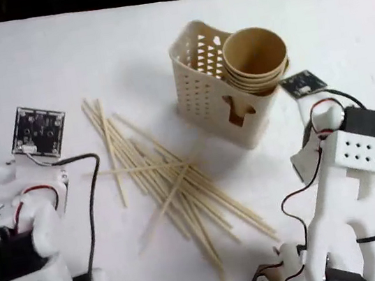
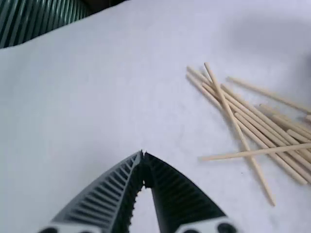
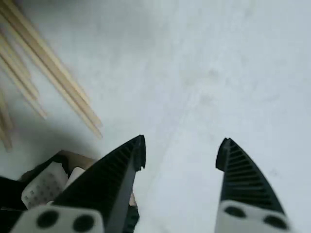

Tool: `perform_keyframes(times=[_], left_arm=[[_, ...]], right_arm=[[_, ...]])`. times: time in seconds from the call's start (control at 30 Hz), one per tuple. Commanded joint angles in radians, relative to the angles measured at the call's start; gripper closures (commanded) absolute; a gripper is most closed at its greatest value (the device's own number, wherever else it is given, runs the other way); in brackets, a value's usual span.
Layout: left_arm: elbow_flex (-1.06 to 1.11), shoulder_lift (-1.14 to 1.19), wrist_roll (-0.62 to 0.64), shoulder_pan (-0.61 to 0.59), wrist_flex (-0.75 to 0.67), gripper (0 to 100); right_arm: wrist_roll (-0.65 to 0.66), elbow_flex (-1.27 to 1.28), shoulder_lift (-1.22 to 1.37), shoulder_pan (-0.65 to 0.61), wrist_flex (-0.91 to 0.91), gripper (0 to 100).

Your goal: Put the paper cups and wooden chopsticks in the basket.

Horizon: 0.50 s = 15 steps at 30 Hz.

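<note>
Nearest, at the front of the white table (image 1: 55,54), two white arms side by side: left arm (image 1: 41,222) at the left of the high view, right arm (image 1: 358,150) at the right.

On the left arm, left gripper (image 2: 143,155) clenched, dark ribbed jaws meeting at the tips, grasping nothing, poised above bare tabletop and apart from the sticks.

On the right arm, right gripper (image 3: 182,145) released, jaws spread wide with bare tabletop between them, grasping nothing, near the ends of a few sticks but not touching them.

Between the arms and a little farther out, wooden chopsticks (image 1: 165,179) in a loose fanned pile, flat on the table outside the basket. Mostly running diagonally from far left to near right, with a few crossed over the rest and one lying straight across. From the left wrist, chopsticks (image 2: 252,126) as a bundle off to one side of the clenched jaws. From the right wrist, chopsticks (image 3: 51,70) as a handful of ends.

Farther still, just beyond the pile, a cream plastic basket (image 1: 201,92) with latticed walls and a handle cut-out, standing on the table. Inside it, at the end toward the right arm, paper cups (image 1: 255,56) nested in one stack, mouths up, rims rising above the basket's rim.

Farthest, the table's back edge against a dark background.
</note>
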Motion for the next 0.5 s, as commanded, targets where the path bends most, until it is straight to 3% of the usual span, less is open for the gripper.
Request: perform_keyframes(times=[0.0, 0.23, 0.47], left_arm=[[0.132, -0.021, 0.002, -0.018, -0.086, 98], [0.308, -0.021, 0.020, -0.022, -0.212, 98], [0.407, -0.021, 0.123, -0.124, -0.330, 98]], right_arm=[[-0.011, -0.078, -0.081, -0.127, 0.031, 78.3], [-0.014, -0.075, -0.269, -0.433, 0.031, 81.4], [-0.014, -0.077, -0.280, -0.694, 0.030, 81.3]])
